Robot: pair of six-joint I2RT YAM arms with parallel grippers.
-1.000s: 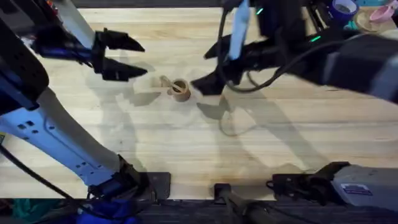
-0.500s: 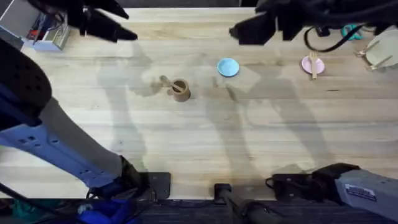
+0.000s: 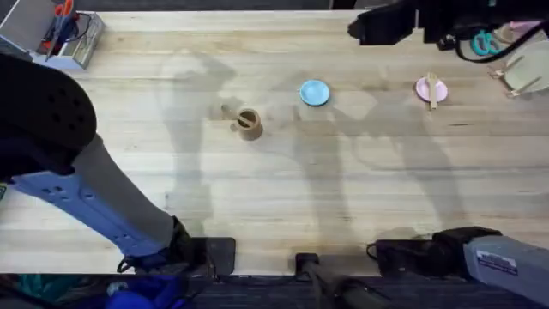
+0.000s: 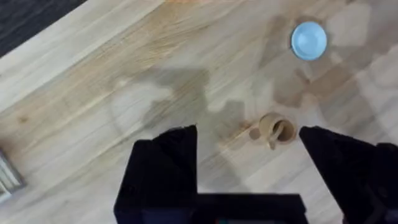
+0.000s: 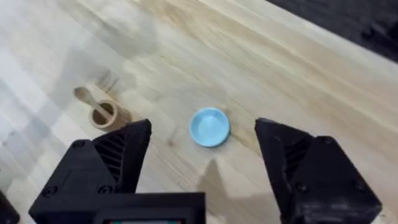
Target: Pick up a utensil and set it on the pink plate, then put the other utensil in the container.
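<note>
My left claw (image 4: 249, 168) hangs high over the bench (image 3: 283, 206) with its two black fingers (image 4: 165, 165) spread wide apart and nothing between them; through the gap I look down on the brown wooden cup (image 4: 277, 129), which stands upright on the bare wood. The spoon (image 4: 272, 132) sits inside that cup, its handle down in the cup and its oval bowl leaning out over the rim on the cup's left side, as the overhead view has it (image 3: 232, 114). In that view the cup (image 3: 249, 123) is a little left of the bench's middle, and the light-blue plate (image 3: 315, 93) lies to its right and slightly farther away, apart from it. My right claw (image 5: 202, 155) is also open and empty, fingers well apart, hovering near the bench's far edge, beyond the blue plate (image 5: 209, 127), with the cup (image 5: 104, 114) off to one side of it. Far to the right, the pink plate (image 3: 431, 88) rests flat with the fork (image 3: 433, 91) laid across it, running near to far, its near end reaching just past the plate's rim. At the far left corner stands a clear box of tools (image 3: 60, 34).
</note>
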